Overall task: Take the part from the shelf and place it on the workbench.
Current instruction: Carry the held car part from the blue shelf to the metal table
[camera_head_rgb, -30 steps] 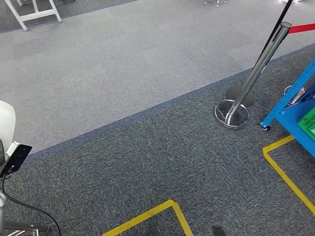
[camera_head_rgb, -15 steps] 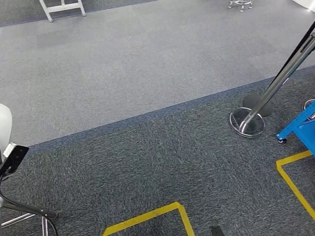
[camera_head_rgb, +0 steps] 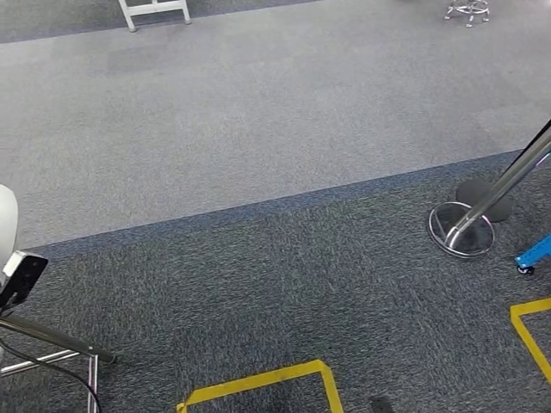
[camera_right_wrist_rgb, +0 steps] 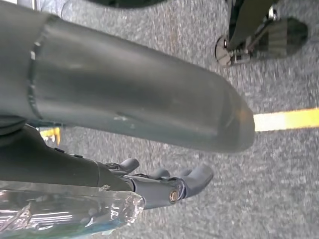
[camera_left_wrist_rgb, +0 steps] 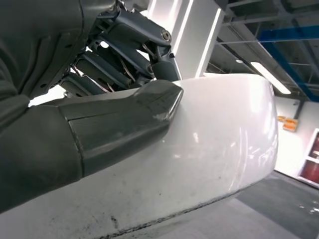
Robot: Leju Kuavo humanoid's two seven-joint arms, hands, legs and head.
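Observation:
The part is a smooth, curved white shell (camera_left_wrist_rgb: 211,139). My left hand (camera_left_wrist_rgb: 94,99) grips it, with the thick grey thumb laid across its face and the dark fingers (camera_left_wrist_rgb: 124,45) curled behind its edge. A rounded white piece (camera_head_rgb: 5,225) at the left edge of the head view looks like this same part. My right hand (camera_right_wrist_rgb: 124,99) hangs over the dark carpet, thumb straight and fingers (camera_right_wrist_rgb: 169,184) stretched out, holding nothing. The head view looks down at the floor.
A chrome stanchion base (camera_head_rgb: 461,230) and a blue shelf foot (camera_head_rgb: 534,254) stand at the right. Yellow floor tape (camera_head_rgb: 260,381) runs near the bottom, and more tape (camera_head_rgb: 529,331) lies at the right. Thin metal legs (camera_head_rgb: 52,344) stand lower left. White frame legs (camera_head_rgb: 154,10) are far off.
The camera has turned to the left, so the whole floor scene has slid right. The blue shelf has almost left the picture. The white part stays at the left edge.

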